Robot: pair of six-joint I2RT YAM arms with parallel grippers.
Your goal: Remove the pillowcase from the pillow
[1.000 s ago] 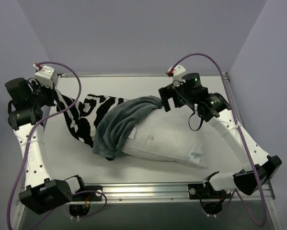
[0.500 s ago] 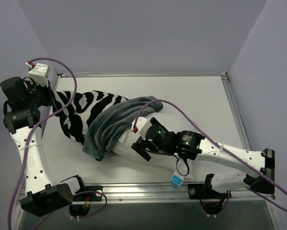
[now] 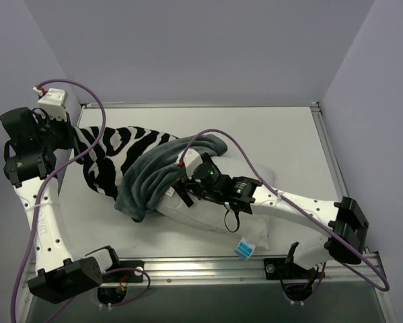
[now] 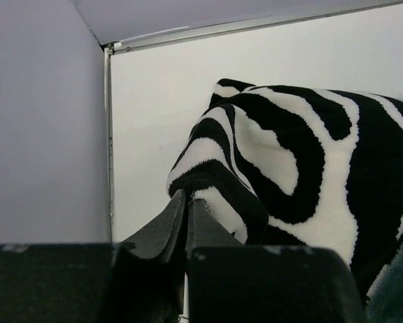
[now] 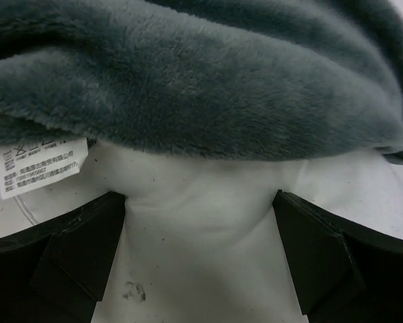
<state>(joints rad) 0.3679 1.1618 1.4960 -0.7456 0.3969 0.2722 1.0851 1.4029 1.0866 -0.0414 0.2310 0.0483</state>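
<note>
Change over the last second: the right arm came off the far right, swung across the pillow (image 3: 204, 219), and now has the right gripper (image 3: 186, 190) planted on the white cover just beside the rolled-back grey cuff (image 3: 154, 178) of the pillowcase (image 3: 130, 151).

Right wrist view: jaws spread wide, one finger (image 5: 87, 252) on each side, both pressed into pillow fabric, which dimples between them. Nothing pinched yet. The cuff sits just past the fingertips and a white care label (image 5: 40, 165) hangs by the left finger.

The left gripper (image 4: 186, 198) hasn't let go. It is clamped on a zebra corner at the closed end, far left of the table (image 3: 275, 131), by the left wall. That end has barely shifted across the three top views.

What it means, as I read it: the left arm is the puller and the right arm has moved in to pin or grab the pillow, so the case can slide off leftward without dragging the cushion.

Container state:
- The case is the only container here.
- The pillow's left end is in it, hidden under the cuff and stripes.
- The right part is bare, with a blue-and-white tag (image 3: 243, 247) at the near right corner.
- The cuff is turned inside out.
- How deep the pillow still reaches into the striped part can't be seen; the far left end looks slack and flat.
</note>
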